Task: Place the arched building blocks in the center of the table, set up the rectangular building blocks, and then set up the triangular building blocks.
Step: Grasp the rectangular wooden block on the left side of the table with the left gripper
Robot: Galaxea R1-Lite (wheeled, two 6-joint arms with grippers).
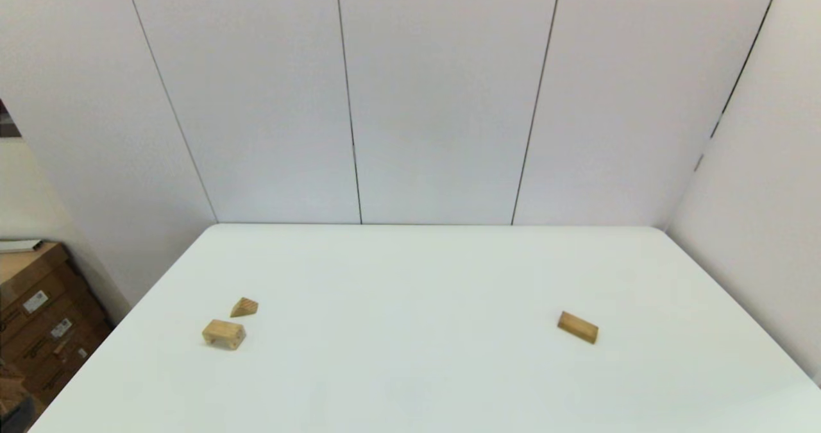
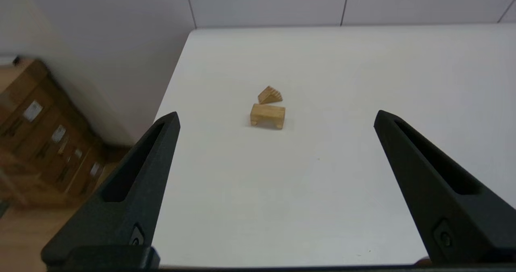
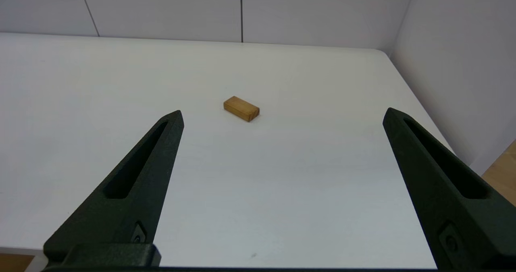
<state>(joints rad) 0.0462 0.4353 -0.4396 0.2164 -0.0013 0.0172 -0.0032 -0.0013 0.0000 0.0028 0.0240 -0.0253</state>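
You've got all three blocks sitting loose on the table (image 1: 423,369), none of them near the middle yet. Over on the robot's left side, the arched building blocks (image 1: 224,334) piece rests legs-down by the look of it, though the notch is small in the head view so I wouldn't swear to how it's turned. The triangular building blocks (image 1: 244,307) wedge sits just beside it, on the far side, with a small gap between them. The rectangular building blocks (image 1: 578,327) slab lies flat and angled, well apart from the other two, on the robot's right side.

Your left gripper (image 2: 276,117) hangs back at the near edge of the table, fingers (image 2: 133,183) spread wide with nothing between them, arch and wedge well ahead of it. Same deal for the right gripper (image 3: 282,115): fingers (image 3: 137,179) wide apart, holding nothing, slab well ahead of it. Neither arm shows in the head view.
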